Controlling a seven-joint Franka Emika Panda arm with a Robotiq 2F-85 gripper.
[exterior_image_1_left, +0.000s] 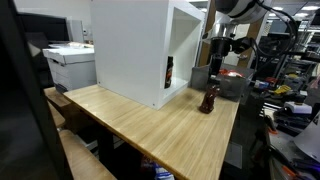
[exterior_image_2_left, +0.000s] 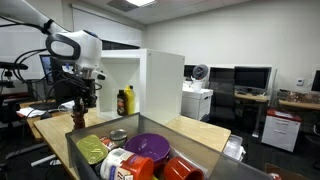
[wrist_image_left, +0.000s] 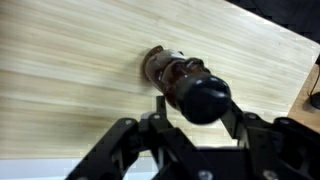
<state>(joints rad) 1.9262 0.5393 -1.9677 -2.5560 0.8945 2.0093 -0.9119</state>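
A dark brown bottle (wrist_image_left: 168, 68) with a black cap stands upright on the light wooden table (wrist_image_left: 70, 70). From above, my gripper (wrist_image_left: 198, 106) has come down over the bottle's top. Its two black fingers (wrist_image_left: 160, 108) press against the cap from either side, so it is shut on the bottle. In both exterior views the bottle (exterior_image_1_left: 208, 101) (exterior_image_2_left: 80, 119) rests on the tabletop near the open side of a white cabinet, directly under the gripper (exterior_image_1_left: 213, 80) (exterior_image_2_left: 80, 104). The bottle's base touches the wood.
A tall white cabinet (exterior_image_1_left: 130, 50) stands on the table (exterior_image_1_left: 150, 125) with bottles (exterior_image_2_left: 124, 101) inside its opening. A bin of colourful dishes (exterior_image_2_left: 140, 152) fills the foreground in an exterior view. A storage box (exterior_image_1_left: 70, 65) and desks with monitors surround the table.
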